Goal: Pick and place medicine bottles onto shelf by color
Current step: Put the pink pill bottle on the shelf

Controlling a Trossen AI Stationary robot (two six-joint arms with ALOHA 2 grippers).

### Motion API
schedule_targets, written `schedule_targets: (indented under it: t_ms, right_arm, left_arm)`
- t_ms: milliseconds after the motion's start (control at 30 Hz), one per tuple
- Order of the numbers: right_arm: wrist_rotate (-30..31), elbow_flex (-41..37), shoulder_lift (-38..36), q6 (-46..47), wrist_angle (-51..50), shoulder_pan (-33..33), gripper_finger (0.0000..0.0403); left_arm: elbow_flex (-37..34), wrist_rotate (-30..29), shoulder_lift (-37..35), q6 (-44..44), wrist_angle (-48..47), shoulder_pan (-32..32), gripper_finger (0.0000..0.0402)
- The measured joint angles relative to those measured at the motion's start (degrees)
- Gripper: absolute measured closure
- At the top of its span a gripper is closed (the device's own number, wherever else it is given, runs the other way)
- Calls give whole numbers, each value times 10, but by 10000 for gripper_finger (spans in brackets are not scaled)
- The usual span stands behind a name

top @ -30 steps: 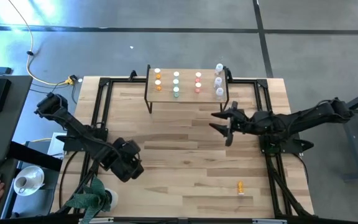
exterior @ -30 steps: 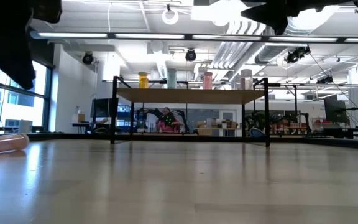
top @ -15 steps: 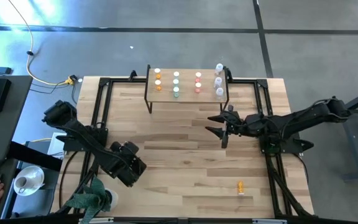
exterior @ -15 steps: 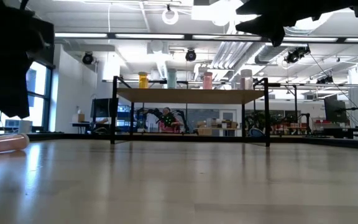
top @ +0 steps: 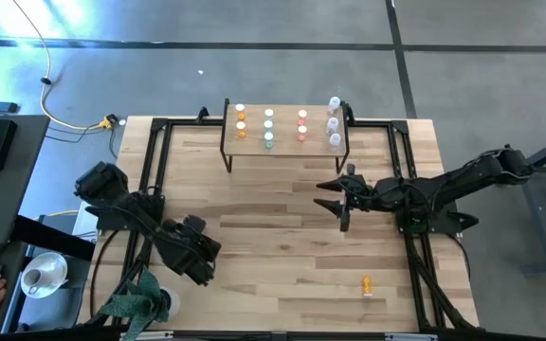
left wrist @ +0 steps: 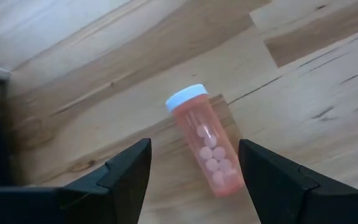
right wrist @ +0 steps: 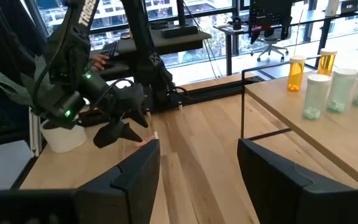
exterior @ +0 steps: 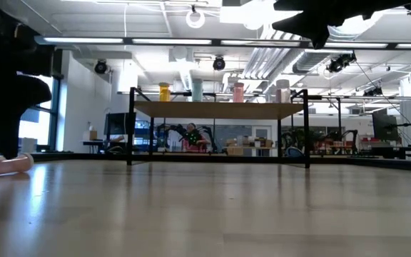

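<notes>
Left gripper (left wrist: 194, 180) hovers with its two dark fingers spread wide, holding nothing, at the near left part of the table (top: 282, 237). A pink pill bottle (left wrist: 205, 149) lies on its side on the wood directly between the two fingers in the left wrist view, touching neither. Its long axis runs roughly along the gap between the fingers, slightly slanted, with the white cap pointing away from the gripper and the base nearest the wrist. Round pink pills show through its wall. In the low view the same bottle (exterior: 4, 165) lies flat at the table's left edge under the dark arm.

Farther off, an orange bottle (top: 367, 283) lies alone on the table near the front right. The shelf (top: 286, 147) stands at the far side, carrying rows of upright bottles sorted orange, green, red and clear from left to right. The right gripper (top: 335, 200) hangs open and empty above the table in front of the shelf.
</notes>
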Motion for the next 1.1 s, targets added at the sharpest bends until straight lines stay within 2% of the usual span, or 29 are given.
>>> schedule_targets:
  t_ms: [433,733,867,1100]
  right_arm:
    - [15,0,0,2,-2,1,197]
    - [16,0,0,2,3,20,197]
    - [27,0,0,2,5,26,197]
    - [44,0,0,2,5,40,197]
  left_arm:
    - [0,18,30,3,21,14,172]
    - [3,37,58,39,27,33,177]
    - [3,41,58,43,30,33,201]
    - [2,44,59,76,51,29,270]
